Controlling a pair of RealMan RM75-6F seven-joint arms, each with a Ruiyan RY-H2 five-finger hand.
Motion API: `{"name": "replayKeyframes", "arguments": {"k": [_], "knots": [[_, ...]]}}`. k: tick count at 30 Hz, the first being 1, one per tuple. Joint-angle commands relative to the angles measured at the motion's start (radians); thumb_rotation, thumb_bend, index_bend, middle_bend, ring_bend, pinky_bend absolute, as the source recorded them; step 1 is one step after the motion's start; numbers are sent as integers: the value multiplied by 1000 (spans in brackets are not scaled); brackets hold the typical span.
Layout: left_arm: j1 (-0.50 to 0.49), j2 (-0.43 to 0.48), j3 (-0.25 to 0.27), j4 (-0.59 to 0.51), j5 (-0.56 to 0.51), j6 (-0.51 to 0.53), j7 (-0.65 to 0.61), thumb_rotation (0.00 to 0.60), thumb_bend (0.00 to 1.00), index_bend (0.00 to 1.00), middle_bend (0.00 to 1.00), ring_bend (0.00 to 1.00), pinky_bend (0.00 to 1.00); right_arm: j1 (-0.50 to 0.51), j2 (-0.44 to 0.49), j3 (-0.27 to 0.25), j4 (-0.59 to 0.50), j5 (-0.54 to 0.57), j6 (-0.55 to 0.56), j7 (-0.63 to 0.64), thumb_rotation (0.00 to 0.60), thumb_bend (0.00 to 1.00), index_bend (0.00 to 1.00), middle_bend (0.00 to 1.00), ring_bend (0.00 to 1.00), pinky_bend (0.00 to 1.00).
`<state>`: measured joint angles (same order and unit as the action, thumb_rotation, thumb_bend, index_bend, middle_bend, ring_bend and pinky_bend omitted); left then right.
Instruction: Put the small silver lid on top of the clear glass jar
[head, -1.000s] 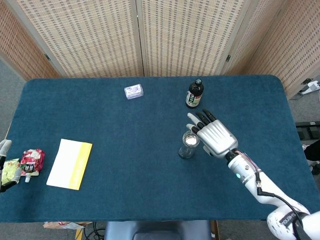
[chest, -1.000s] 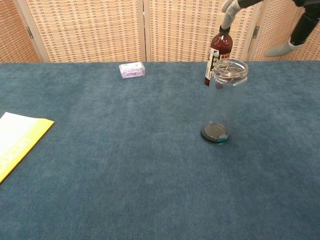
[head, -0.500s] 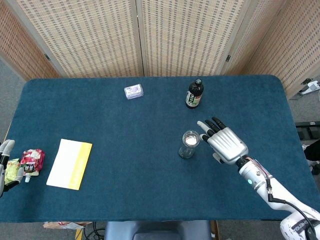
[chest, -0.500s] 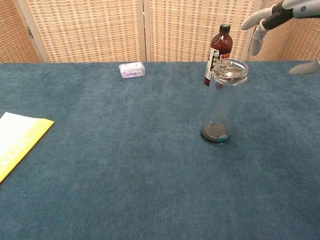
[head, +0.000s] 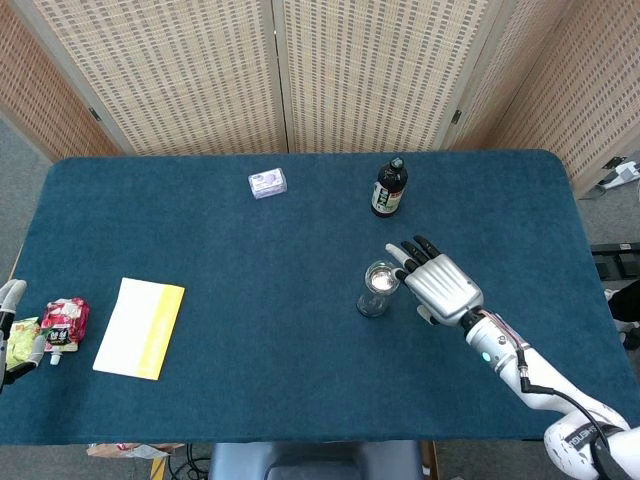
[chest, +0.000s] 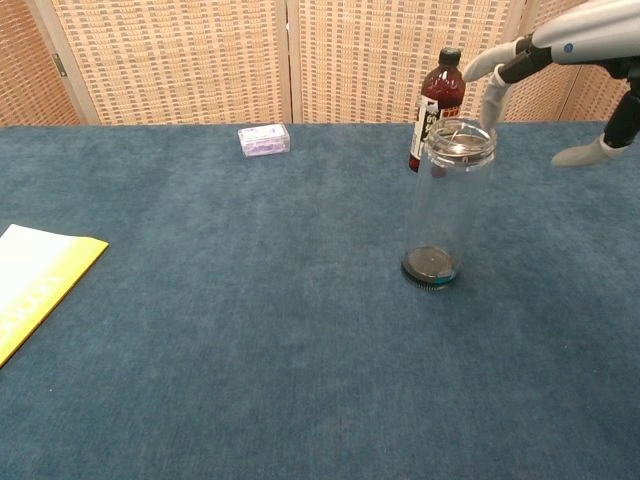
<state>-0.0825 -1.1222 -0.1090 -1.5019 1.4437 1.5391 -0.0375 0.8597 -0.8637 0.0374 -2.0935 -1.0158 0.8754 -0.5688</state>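
Blue tabletop bears clear glass jar (silver lid seated on top); right hand beside, fingers apart.

Woven screen panels behind blue table, grey floor

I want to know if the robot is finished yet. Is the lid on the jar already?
It looks nearly done. The small silver lid already sits on the mouth of the clear glass jar, which stands upright on the table. The right hand holds nothing, fingers spread beside the jar's top. The left hand is idle at the table's edge. Probably only pulling the hand away remains.
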Motion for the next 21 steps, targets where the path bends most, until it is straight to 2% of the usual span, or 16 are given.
{"name": "replayKeyframes", "arguments": {"k": [1,21], "knots": [[-1,0,0,1,-1,-1,0,600,350,0,84,0,110,3,-5,2,6,4,-5,-1,600,311,307,0,0,0],[-1,1,0,-1,0,-1,0,600,349,0,84,0,110,4,-28,-3,39,10,-22,2,600,311,311,0,0,0]]}}
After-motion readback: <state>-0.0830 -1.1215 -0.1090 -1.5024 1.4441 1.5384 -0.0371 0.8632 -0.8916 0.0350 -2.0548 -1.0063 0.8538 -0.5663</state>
